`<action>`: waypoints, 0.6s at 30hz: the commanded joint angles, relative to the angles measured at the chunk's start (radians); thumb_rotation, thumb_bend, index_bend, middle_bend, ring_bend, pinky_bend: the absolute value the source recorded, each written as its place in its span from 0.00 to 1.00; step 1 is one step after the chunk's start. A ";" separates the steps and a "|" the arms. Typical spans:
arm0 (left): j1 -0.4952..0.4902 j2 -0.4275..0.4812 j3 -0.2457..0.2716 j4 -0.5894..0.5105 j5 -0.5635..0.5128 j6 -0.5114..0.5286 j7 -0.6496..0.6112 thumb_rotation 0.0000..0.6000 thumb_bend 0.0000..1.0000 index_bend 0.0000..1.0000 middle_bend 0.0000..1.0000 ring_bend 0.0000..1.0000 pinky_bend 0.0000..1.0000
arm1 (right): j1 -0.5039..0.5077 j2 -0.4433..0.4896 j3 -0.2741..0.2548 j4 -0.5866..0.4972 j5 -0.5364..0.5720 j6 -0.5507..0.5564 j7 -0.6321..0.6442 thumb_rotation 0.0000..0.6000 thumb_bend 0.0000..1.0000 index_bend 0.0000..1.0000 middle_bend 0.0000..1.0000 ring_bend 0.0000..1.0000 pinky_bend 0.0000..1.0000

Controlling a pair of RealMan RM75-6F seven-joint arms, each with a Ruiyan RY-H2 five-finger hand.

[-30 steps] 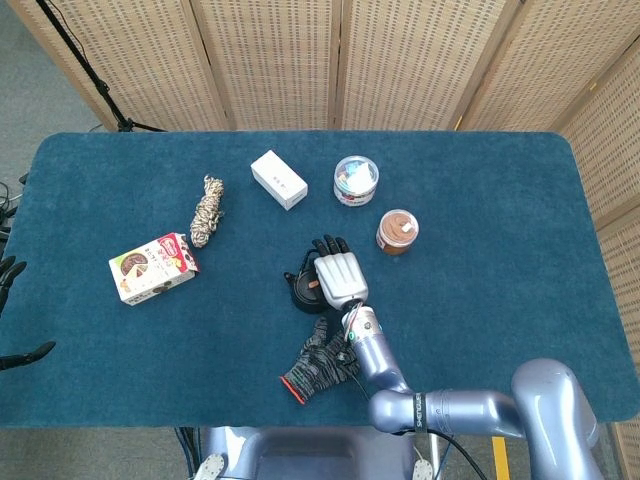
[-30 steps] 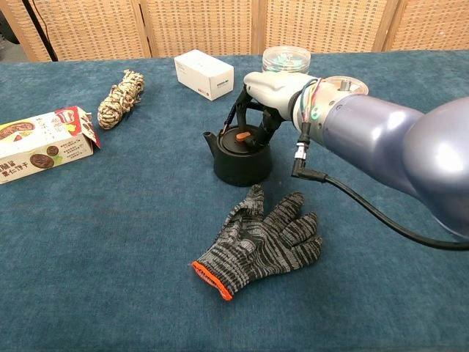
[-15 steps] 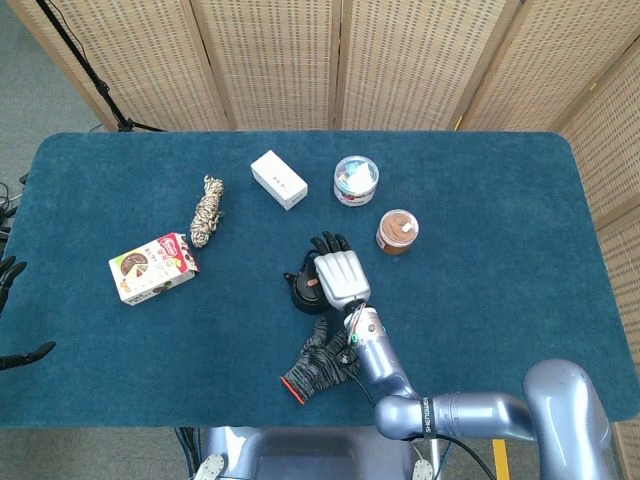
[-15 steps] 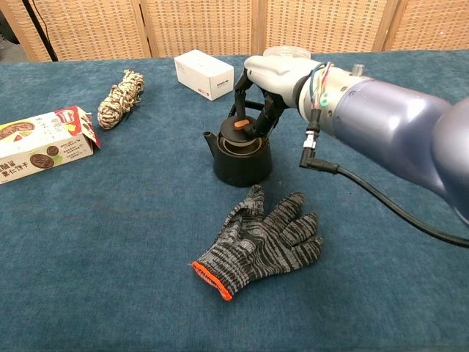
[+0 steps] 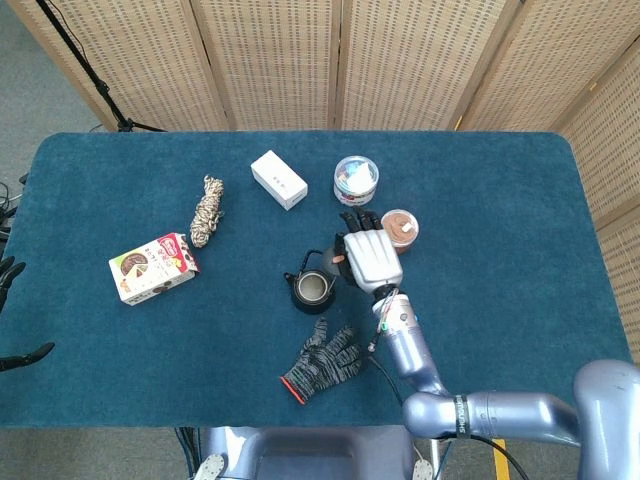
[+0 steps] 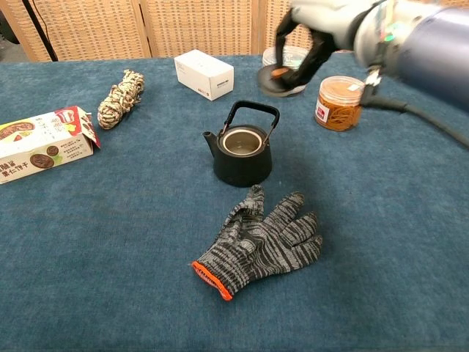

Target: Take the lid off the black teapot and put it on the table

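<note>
The black teapot point(image 5: 312, 290) point(image 6: 242, 156) stands mid-table with its handle upright and its mouth uncovered. My right hand point(image 5: 372, 256) point(image 6: 324, 20) hangs in the air above and to the right of the pot, over the near side of the brown jar. Its fingertips pinch the black lid point(image 6: 278, 79) with the orange knob. In the head view the lid point(image 5: 339, 259) peeks out at the hand's left edge, mostly hidden. Only dark fingertips of my left hand point(image 5: 10, 273) show off the table's left edge, spread and holding nothing.
A striped work glove point(image 5: 322, 363) point(image 6: 256, 243) lies just in front of the teapot. A brown jar point(image 5: 403, 229) point(image 6: 339, 103) and a clear tub point(image 5: 356, 180) sit under and behind the right hand. A white box point(image 5: 278, 179), rope bundle point(image 5: 207, 211) and snack box point(image 5: 153, 267) lie to the left.
My right hand has lifted the lid off the teapot and carried it up and to the right, toward the brown jar. The teapot stayed in place, now uncovered.
</note>
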 commanded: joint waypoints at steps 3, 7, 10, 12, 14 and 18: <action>-0.001 -0.008 0.006 -0.009 0.007 -0.003 0.030 1.00 0.00 0.00 0.00 0.00 0.00 | -0.095 0.086 -0.058 0.052 0.016 -0.055 0.090 1.00 0.46 0.60 0.15 0.00 0.09; -0.003 -0.013 0.005 -0.015 0.002 -0.006 0.054 1.00 0.00 0.00 0.00 0.00 0.00 | -0.118 0.063 -0.099 0.133 -0.019 -0.115 0.152 1.00 0.46 0.60 0.15 0.00 0.09; -0.005 -0.015 0.004 -0.018 -0.005 -0.010 0.062 1.00 0.00 0.00 0.00 0.00 0.00 | -0.130 0.038 -0.123 0.178 -0.040 -0.141 0.180 1.00 0.46 0.60 0.15 0.00 0.09; -0.007 -0.017 0.003 -0.018 -0.008 -0.014 0.066 1.00 0.00 0.00 0.00 0.00 0.00 | -0.137 0.022 -0.135 0.203 -0.054 -0.152 0.194 1.00 0.46 0.60 0.15 0.00 0.09; -0.008 -0.017 0.002 -0.019 -0.011 -0.017 0.069 1.00 0.00 0.00 0.00 0.00 0.00 | -0.144 0.006 -0.145 0.225 -0.074 -0.155 0.206 1.00 0.46 0.60 0.15 0.00 0.09; -0.009 -0.017 0.002 -0.020 -0.013 -0.019 0.070 1.00 0.00 0.00 0.00 0.00 0.00 | -0.158 0.000 -0.161 0.237 -0.102 -0.172 0.224 1.00 0.46 0.48 0.12 0.00 0.09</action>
